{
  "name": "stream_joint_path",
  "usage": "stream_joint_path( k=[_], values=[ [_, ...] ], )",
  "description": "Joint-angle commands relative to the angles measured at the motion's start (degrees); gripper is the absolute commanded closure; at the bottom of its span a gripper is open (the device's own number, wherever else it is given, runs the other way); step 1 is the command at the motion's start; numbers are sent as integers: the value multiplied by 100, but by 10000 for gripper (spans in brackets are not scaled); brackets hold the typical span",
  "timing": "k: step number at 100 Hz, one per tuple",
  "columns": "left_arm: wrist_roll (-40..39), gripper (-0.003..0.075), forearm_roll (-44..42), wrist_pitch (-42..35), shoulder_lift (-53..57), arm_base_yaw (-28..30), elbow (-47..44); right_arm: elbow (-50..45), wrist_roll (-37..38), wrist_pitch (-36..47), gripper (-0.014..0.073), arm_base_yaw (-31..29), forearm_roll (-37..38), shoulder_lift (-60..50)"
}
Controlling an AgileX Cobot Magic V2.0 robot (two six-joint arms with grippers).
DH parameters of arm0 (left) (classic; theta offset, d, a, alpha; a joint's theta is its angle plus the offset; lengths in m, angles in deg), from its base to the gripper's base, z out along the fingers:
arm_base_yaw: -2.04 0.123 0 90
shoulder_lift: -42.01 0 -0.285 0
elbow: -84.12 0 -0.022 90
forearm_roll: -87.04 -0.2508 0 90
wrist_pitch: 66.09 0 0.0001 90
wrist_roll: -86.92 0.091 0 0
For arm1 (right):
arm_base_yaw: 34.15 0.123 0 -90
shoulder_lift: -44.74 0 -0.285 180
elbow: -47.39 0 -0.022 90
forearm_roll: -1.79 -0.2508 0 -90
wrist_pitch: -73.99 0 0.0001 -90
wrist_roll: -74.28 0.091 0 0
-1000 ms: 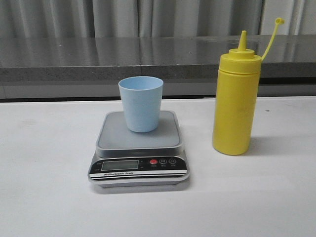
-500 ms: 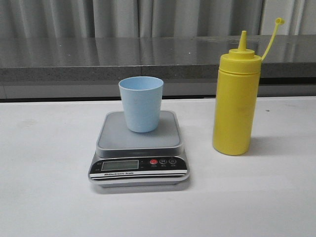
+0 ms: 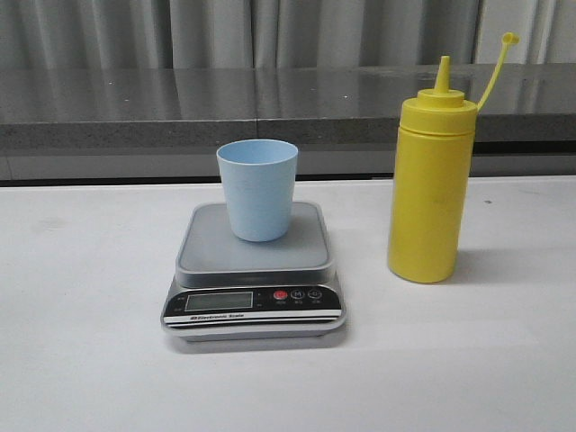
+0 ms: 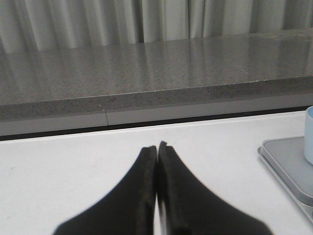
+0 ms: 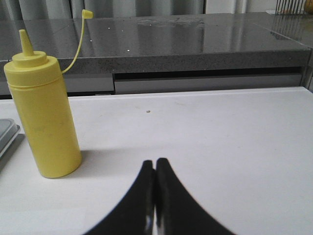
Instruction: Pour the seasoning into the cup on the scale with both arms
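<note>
Nothing has moved since the earlier front-view frames: cup, scale and bottle hold the same places throughout. Taking the grey digital kitchen scale with its dark display panel (image 3: 255, 270) as the landmark, the pale blue plastic cup (image 3: 257, 189) stands upright on the scale's platform, toward the platform's far side, as the task wants it. The yellow plastic squeeze bottle with a pointed nozzle (image 3: 428, 180) stands upright on the white table (image 3: 90, 360), to the right of the scale and clear of it, its tethered cap hanging open off the nozzle. Whether the cup holds any seasoning cannot be told, since its inside is hidden from the front view, and the scale's display is too small to read. The scene therefore fits two stages: bottle standing ready with the pour yet to come, or bottle set back upright with the pour done; the pictures do not settle which. The left gripper (image 4: 157, 147) has its black fingers pressed together with nothing between them; it sits well up over the table to the left of the scale, whose edge and a sliver of the cup show at the side of the left wrist view, well apart from the fingertips. The right gripper (image 5: 155, 164) is likewise closed on nothing, to the right of the scale, with the bottle (image 5: 43, 115) near but apart from its tips.
</note>
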Motion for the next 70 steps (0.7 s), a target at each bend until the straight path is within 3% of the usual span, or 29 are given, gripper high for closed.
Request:
stream_joint_path(
  k=[1, 39, 70],
  values=[
    [-32, 740, -38, -526, 296, 78, -122, 119, -62, 462, 660, -42, 21, -115],
    [-32, 740, -119, -1341, 639, 124, -1057, 119, -62, 463, 660, -42, 21, -110],
    [-35, 740, -119, -1446, 639, 414, -1234, 119, -62, 463, 660, -42, 21, -110]
  ],
)
